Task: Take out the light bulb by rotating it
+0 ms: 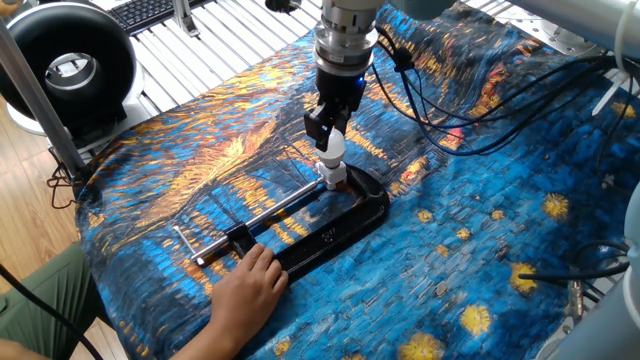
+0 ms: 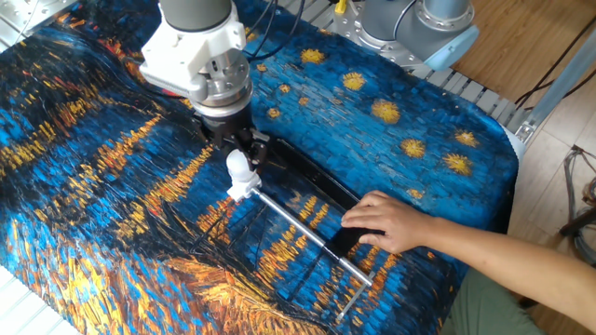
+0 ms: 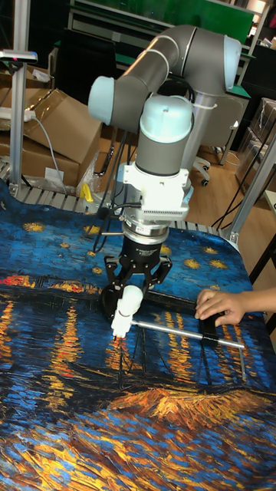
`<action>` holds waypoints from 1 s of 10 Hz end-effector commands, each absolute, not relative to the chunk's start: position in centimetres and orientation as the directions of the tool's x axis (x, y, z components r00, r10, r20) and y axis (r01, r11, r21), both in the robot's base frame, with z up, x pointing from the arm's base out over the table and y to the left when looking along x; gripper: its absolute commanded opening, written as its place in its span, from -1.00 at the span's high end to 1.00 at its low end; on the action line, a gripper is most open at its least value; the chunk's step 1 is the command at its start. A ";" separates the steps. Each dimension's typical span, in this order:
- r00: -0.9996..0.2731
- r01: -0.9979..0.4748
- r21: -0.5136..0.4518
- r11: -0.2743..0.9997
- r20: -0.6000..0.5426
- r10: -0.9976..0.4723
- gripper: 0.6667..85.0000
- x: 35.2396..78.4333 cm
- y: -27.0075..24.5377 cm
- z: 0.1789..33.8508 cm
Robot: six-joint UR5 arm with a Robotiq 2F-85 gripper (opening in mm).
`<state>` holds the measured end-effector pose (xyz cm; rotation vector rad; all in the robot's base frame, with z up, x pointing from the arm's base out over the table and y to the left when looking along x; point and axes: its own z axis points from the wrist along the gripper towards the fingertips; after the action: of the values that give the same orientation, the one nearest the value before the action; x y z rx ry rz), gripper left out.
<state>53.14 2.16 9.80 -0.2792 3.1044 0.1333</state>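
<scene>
Your light bulb [image 2: 239, 167] stands near the middle of the frame in the other fixed view, a white globe on a white neck, seated in a small white socket [image 2: 240, 191] that a black clamp [image 1: 335, 230] holds against the starry blue cloth [image 1: 480, 230]. Its long axis runs nearly upright, leaning a little toward the lower left in the tall fixed view, where the bulb [image 3: 128, 300] sits just under the gripper [image 3: 138, 281]. The gripper comes down from above, roughly in line with that axis, so the bulb lies directly below and between the fingers [image 3: 113, 278]. The fingers look spread around the globe, with a gap visible on both sides in the tall view; from one fixed view you cannot tell whether a pad touches the glass, so treat it as not yet gripped. For the twist you will likely want the wrist axis matched to the bulb's slight lean before you close. A person's hand [image 2: 389, 223] presses the clamp's far end at centre right, well apart from the bulb, beside the clamp's long silver screw rod [image 2: 307, 234].
</scene>
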 end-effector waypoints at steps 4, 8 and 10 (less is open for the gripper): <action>-0.993 -0.117 0.063 0.991 -0.034 -0.115 0.22 53.4 1.7 9.8; -0.988 -0.145 0.032 0.989 -0.051 -0.143 0.52 53.5 2.4 10.9; -0.980 -0.190 -0.008 0.982 -0.063 -0.190 0.71 53.8 1.3 11.7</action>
<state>53.51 1.86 10.56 -0.2330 3.0856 0.0358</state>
